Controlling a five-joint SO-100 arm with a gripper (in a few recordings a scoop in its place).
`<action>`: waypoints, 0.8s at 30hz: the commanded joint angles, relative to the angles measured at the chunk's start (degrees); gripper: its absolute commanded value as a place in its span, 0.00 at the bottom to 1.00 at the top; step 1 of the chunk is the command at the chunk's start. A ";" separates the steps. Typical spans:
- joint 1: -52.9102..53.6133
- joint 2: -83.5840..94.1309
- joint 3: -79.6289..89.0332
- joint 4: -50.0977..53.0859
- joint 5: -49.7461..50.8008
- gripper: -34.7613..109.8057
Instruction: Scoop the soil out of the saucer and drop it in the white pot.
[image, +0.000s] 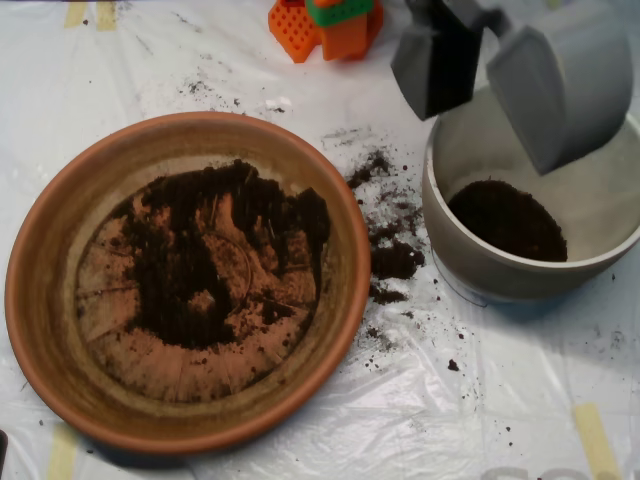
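Observation:
The terracotta saucer (28, 300) sits on the left and holds a patchy layer of dark soil (185, 265), thickest across its upper half, with bare orange floor along the bottom. To the right stands the white pot (500, 278), a mound of soil (508, 220) on its floor. The grey clamshell scoop (490, 130) hangs above the pot's upper rim. Its two halves are spread apart, one at the left and a larger one at the right, and no soil shows between them.
Spilled soil crumbs (392, 255) lie on the white plastic sheet between saucer and pot. An orange and green plastic part (328, 25) stands at the top edge. Tape strips (596, 440) hold the sheet down.

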 joint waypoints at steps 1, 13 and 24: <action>5.01 1.32 -8.44 2.99 0.09 0.54; 29.62 6.86 22.50 -9.49 -11.51 0.55; 40.96 -3.16 39.20 -23.03 -22.76 0.58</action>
